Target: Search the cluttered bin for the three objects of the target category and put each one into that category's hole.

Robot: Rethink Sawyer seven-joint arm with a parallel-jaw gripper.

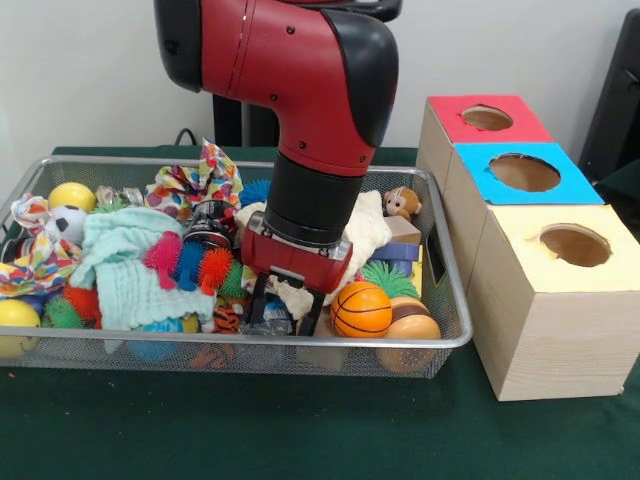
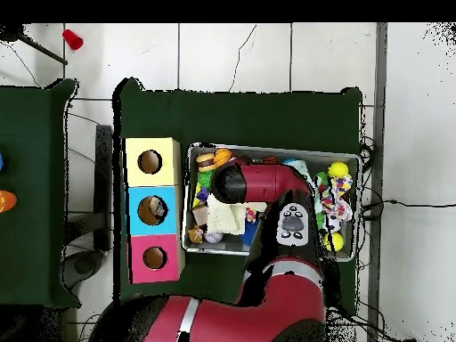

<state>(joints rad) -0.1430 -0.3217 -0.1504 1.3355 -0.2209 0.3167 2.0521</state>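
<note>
— Wire-mesh bin (image 1: 445,335), crammed full. Where's the gripper (image 1: 285,312)?

— Down among the clutter at the bin's front edge, just left of the small basketball (image 1: 361,309). Its two black fingers (image 1: 312,315) point down at a slight tilt and stand apart, with a dark shiny lump and some cream cloth (image 1: 372,232) between them. Whether they actually grip anything, I cannot tell.

— And the holes?

— Three round ones in a row of boxes beside the bin: red box (image 1: 487,119), blue box (image 1: 525,172), yellow box (image 1: 573,243). The row's long axis runs alongside the bin's short end, holes facing up.

— Anything else worth noting?

— A mint cloth (image 1: 128,262) lies left of the gripper, a spiky toy (image 1: 190,261) on it, a yellow ball (image 1: 72,195) at the far left corner.
</note>
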